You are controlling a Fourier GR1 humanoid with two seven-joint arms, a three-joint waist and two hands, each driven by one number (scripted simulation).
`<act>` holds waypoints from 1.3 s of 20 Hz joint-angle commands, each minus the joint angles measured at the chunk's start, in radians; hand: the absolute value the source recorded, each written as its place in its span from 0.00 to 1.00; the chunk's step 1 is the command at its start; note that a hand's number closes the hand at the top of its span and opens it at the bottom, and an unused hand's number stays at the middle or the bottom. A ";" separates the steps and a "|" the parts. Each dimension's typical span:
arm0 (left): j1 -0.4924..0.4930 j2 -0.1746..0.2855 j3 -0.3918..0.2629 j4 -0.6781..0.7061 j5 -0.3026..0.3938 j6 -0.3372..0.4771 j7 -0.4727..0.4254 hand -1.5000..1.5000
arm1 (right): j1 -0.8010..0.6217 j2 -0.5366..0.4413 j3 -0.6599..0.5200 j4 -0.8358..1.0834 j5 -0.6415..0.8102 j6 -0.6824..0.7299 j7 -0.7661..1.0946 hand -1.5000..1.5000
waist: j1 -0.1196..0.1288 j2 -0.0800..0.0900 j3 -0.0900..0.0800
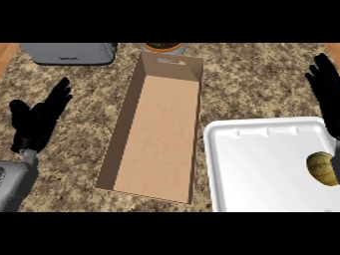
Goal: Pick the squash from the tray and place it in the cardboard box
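Head view:
- squash (319, 168) seen lying in white tray (260, 130), near its right edge, just beside right forearm; not yet grasped.
- Right hand (334, 97) held past tray's far corner, fingers straight, nothing held.
- Left hand (38, 117) rested at view's left, fingers straight.
- Step judged: approach.
- Next move: right hand to be brought over squash, fingers curled round it, load carried left to cardboard box (158, 134).
- Surface: speckled stone counter (77, 94); grey appliance (68, 53) and plant pot (163, 47) set at far edge.

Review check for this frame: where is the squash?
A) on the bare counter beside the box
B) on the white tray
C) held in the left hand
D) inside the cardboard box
B: the squash lies on the white tray, near its right edge and to the right of the cardboard box. Neither the left hand nor the right hand curls round it.
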 commanded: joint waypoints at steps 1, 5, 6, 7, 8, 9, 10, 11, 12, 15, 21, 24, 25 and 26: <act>0.015 0.015 0.015 -0.010 -0.041 0.031 -0.004 0.50 | -0.008 -0.012 -0.087 0.101 -0.130 0.184 -0.127 0.00 | 0.011 0.001 0.011; 0.080 0.117 0.059 0.041 -0.133 0.126 -0.039 0.50 | 0.110 0.047 -0.077 -0.001 -0.367 0.495 -0.231 0.00 | 0.009 -0.004 0.026; 0.073 0.140 0.067 0.041 -0.150 0.139 -0.038 0.50 | 0.132 0.071 -0.057 -0.001 -0.400 0.559 -0.253 0.00 | 0.013 -0.004 0.033; 0.082 0.111 0.047 0.049 -0.120 0.105 -0.017 0.50 | 0.019 -0.181 -0.048 -0.115 -0.033 0.449 -0.343 0.00 | 0.006 -0.042 0.004; 0.088 0.113 0.051 0.054 -0.135 0.128 -0.019 0.50 | 0.071 -0.202 -0.027 -0.107 0.008 0.505 -0.405 0.00 | -0.004 -0.017 0.016; 0.112 0.125 0.061 0.050 -0.145 0.145 -0.030 0.50 | 0.144 -0.193 -0.025 -0.082 0.009 0.561 -0.493 0.00 | -0.001 -0.008 0.024; 0.116 0.126 0.064 0.043 -0.150 0.153 -0.039 0.50 | 0.211 -0.160 -0.010 -0.027 -0.009 0.629 -0.579 0.00 | 0.008 0.006 0.027; 0.117 0.128 0.066 0.038 -0.152 0.155 -0.047 0.50 | 0.254 -0.120 -0.019 0.044 -0.075 0.691 -0.638 0.00 | 0.014 0.014 0.028; 0.138 0.117 0.057 0.050 -0.164 0.166 -0.064 0.50 | 0.274 -0.084 -0.041 0.079 -0.163 0.743 -0.668 0.00 | 0.008 0.016 0.029; 0.149 0.127 0.064 0.028 -0.164 0.168 -0.065 0.50 | 0.299 -0.104 -0.085 0.156 -0.215 0.919 -0.824 0.00 | 0.018 0.009 0.028; 0.144 0.097 0.042 0.023 -0.188 0.193 -0.069 0.50 | 0.256 -0.222 -0.149 0.212 -0.077 0.946 -0.996 0.00 | 0.020 0.009 0.024; 0.141 0.104 0.045 0.029 -0.194 0.192 -0.080 0.50 | 0.243 -0.298 -0.117 0.184 0.073 0.855 -1.031 0.00 | 0.033 0.011 0.023; 0.141 0.097 0.046 0.022 -0.186 0.193 -0.067 0.50 | 0.235 -0.335 -0.112 0.186 0.097 0.846 -1.034 0.00 | 0.044 0.013 0.024; 0.123 0.092 0.040 0.025 -0.188 0.190 -0.059 0.50 | 0.233 -0.338 -0.082 0.191 0.142 0.828 -1.062 0.00 | 0.043 0.016 0.024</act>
